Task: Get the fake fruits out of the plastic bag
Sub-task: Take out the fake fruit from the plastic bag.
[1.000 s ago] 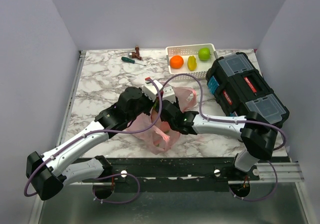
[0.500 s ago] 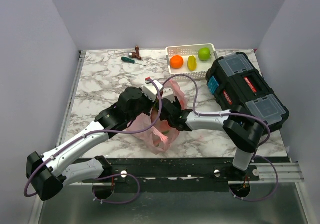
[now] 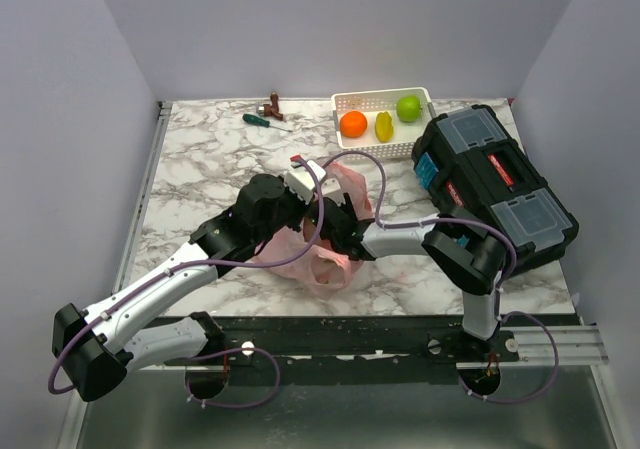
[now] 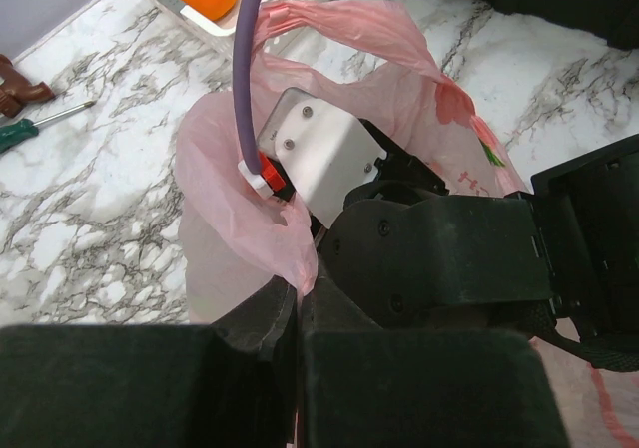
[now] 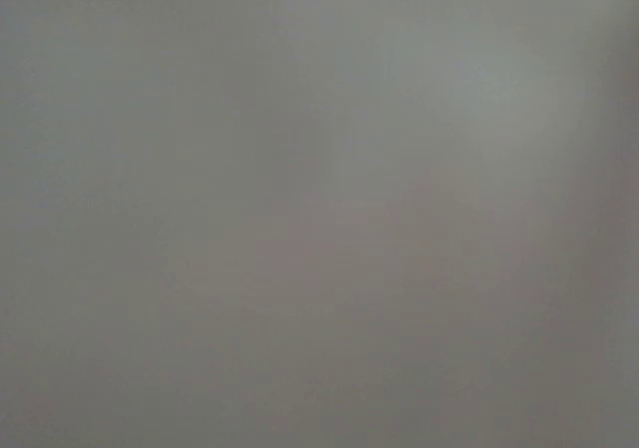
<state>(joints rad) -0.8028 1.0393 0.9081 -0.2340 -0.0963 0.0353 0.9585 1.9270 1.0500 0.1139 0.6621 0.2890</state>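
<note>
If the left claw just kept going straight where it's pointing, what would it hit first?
The left gripper is pinched shut on the rim of the bag. Straight on, it would probably meet the right arm's black wrist, which reaches into the bag just ahead, though depth is hard to judge.

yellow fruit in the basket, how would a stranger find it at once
Find the black toolbox on the right side of the table; the white basket sits by its far left corner. Of the three fruits inside, the yellow fruit is the middle one, between the orange and the green apple, the only yellow, elongated one.
</note>
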